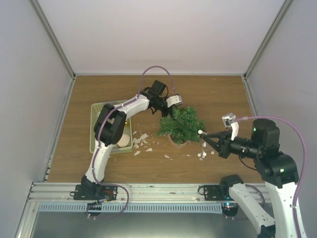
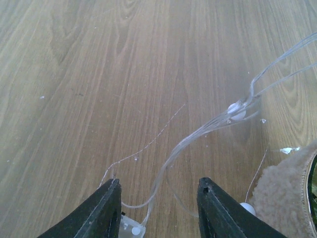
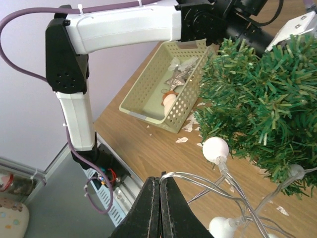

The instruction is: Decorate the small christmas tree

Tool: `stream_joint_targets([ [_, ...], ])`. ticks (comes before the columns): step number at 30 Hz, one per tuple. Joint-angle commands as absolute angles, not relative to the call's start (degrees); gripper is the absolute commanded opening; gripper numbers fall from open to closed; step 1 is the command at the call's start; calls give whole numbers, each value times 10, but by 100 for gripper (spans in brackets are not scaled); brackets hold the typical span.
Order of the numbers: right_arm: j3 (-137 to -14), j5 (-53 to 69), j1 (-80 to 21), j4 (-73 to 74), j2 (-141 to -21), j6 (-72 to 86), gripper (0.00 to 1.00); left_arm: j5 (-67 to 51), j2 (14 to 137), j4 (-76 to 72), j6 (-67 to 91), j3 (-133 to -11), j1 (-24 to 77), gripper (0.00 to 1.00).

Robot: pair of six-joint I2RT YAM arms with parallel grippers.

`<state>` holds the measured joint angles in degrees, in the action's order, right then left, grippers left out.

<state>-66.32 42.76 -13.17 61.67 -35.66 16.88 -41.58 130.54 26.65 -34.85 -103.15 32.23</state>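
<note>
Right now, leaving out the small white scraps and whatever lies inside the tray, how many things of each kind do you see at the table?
robot arms: 2 (left arm, right arm)
small christmas tree: 1
pale green tray: 1
string of lights: 1
Total: 5

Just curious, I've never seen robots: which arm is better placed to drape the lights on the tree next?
Probably the right: the right gripper is shut on the light string beside the small christmas tree; the left gripper is open.
</note>
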Motion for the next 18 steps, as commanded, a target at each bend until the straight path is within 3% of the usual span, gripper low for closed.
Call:
stream_joint_targets([
  [1,-667,464,-129,599,-353,159,1,-392,1264,262,-338,-1035,329,45],
  [8,-694,461,-130,592,-348,156,0,-356,1262,257,-332,-1034,327,45],
  [18,-838,309,-130,608,-389,143,1,-359,1273,247,-325,-1039,327,45],
])
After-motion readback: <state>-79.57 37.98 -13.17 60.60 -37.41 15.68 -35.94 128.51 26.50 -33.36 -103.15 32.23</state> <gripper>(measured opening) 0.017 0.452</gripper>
